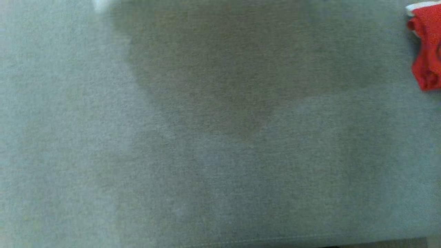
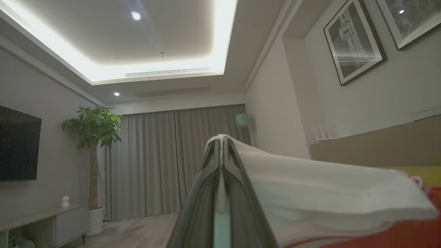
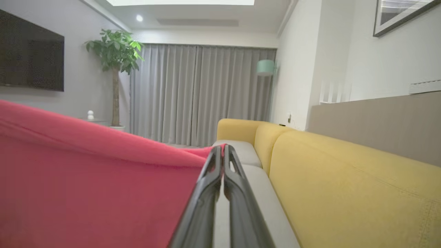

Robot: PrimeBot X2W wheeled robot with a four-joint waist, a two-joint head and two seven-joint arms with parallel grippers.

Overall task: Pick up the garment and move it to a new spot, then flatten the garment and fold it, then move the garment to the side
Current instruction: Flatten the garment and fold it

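1. Garment point(image 1: 427, 51): red with white trim, held up between the two grippers.
2. Left gripper point(image 2: 222, 141) pinched tight on white hem; right gripper point(image 3: 223, 148) clamped on red cloth.
3. Grey seat point(image 1: 206, 155) spreading wide toward 9 o'clock, front seam point(image 1: 275, 240) at 6.

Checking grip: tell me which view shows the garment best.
Right wrist view: the garment spreads broad and red to the shut right gripper. Left wrist view shows its white part at the left gripper; head view, a separate red bunch at the right edge.
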